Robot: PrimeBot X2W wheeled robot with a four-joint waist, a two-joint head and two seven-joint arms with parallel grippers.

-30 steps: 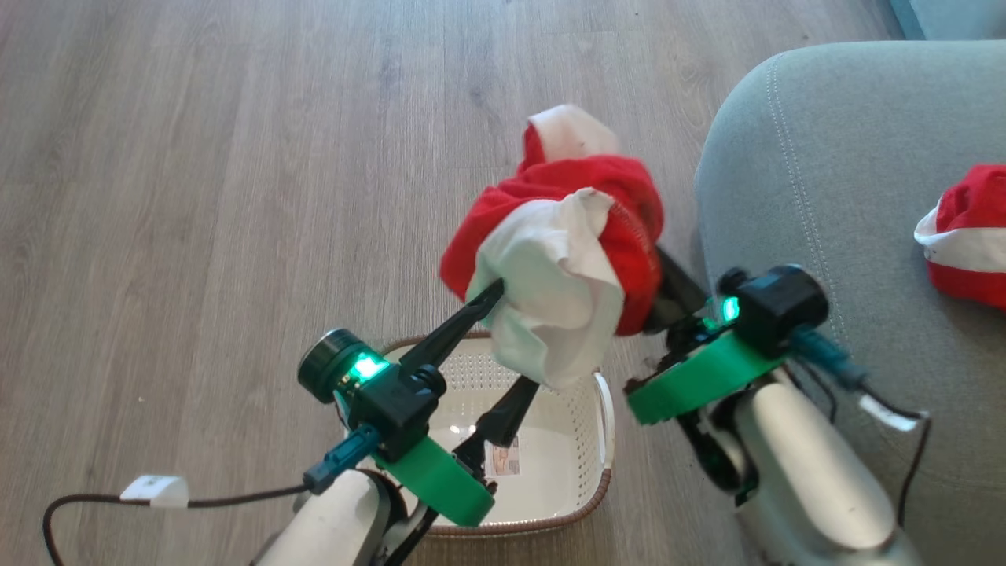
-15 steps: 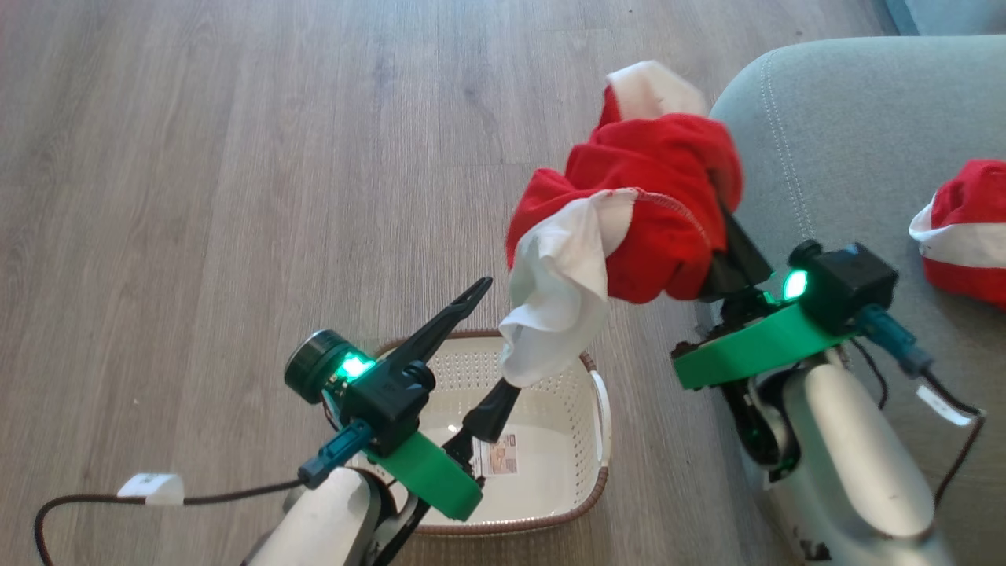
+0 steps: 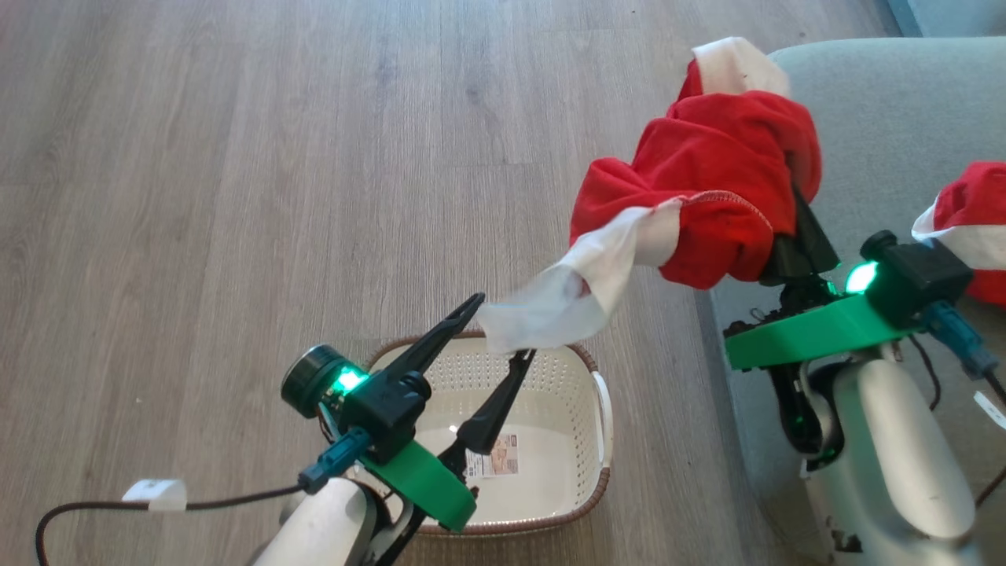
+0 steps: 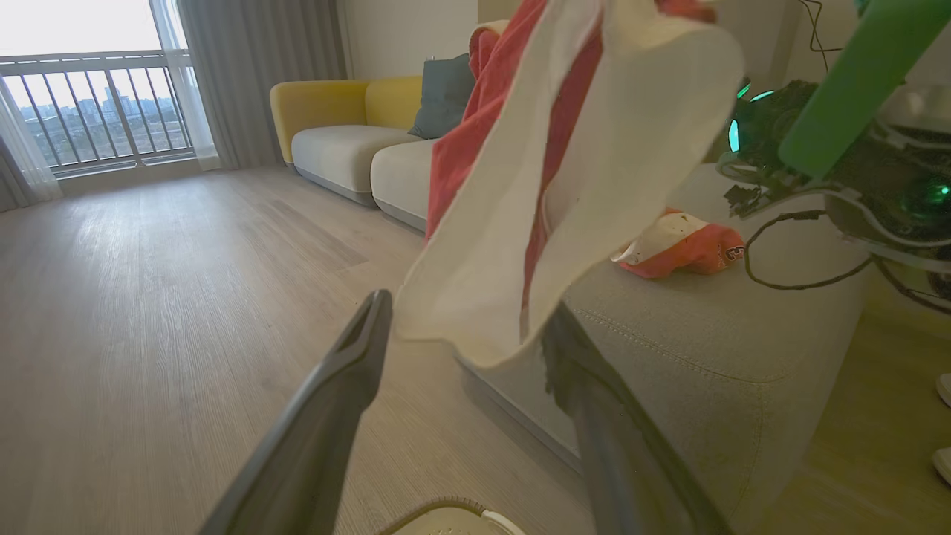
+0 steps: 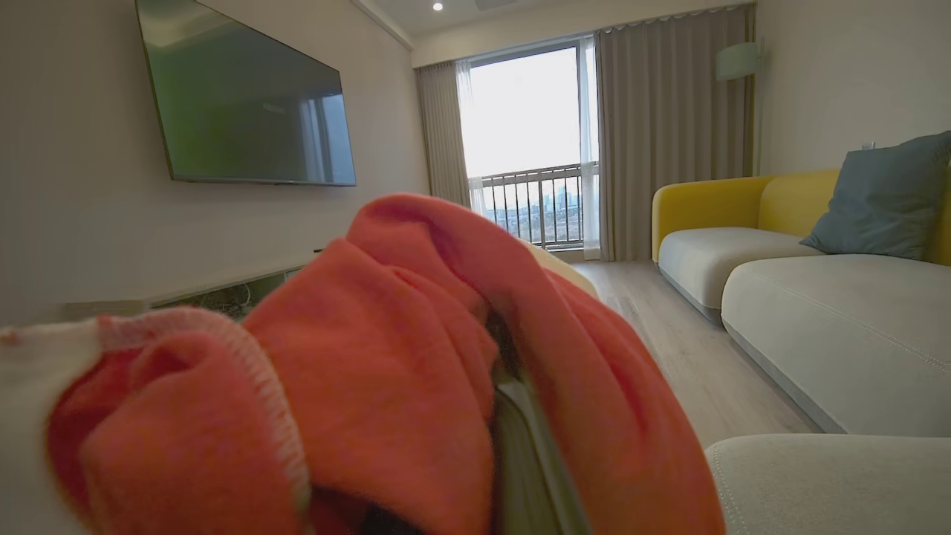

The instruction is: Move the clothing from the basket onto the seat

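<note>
Your basket (image 3: pixel 562 409) sits on the floor (image 3: pixel 236 196) just beside the seat (image 3: pixel 888 118). Inside it you can see its bare, glossy bottom and a sticker (image 3: pixel 493 464). It is a cream plastic rounded rectangle with walls dotted by small holes, a brown woven-look rim and a white handle (image 3: pixel 603 417) on the side nearest the seat.

Your right gripper (image 3: pixel 790 244) is clamped on one garment (image 3: pixel 723 165), its dark fingers buried in the bunched cloth. The garment hangs in the air over the seat's rounded corner and the floor beside it. It is soft red fabric, crumpled in thick folds, with a stitched hem. A limp white panel (image 3: pixel 574 291) trails from it toward the basket.

Your left gripper (image 3: pixel 503 330) is above the basket with its fingers spread wide and gripping nothing. The end of the white panel hangs between the tips. You cannot tell whether it touches them.

A second garment (image 3: pixel 963 212) lies on the seat in a rumpled red heap with white bands, near the right wrist. The seat is grey-green woven upholstery, broad and padded, with a line of pale stitching along its curved edge. The floor is grey wood-grain planks.
</note>
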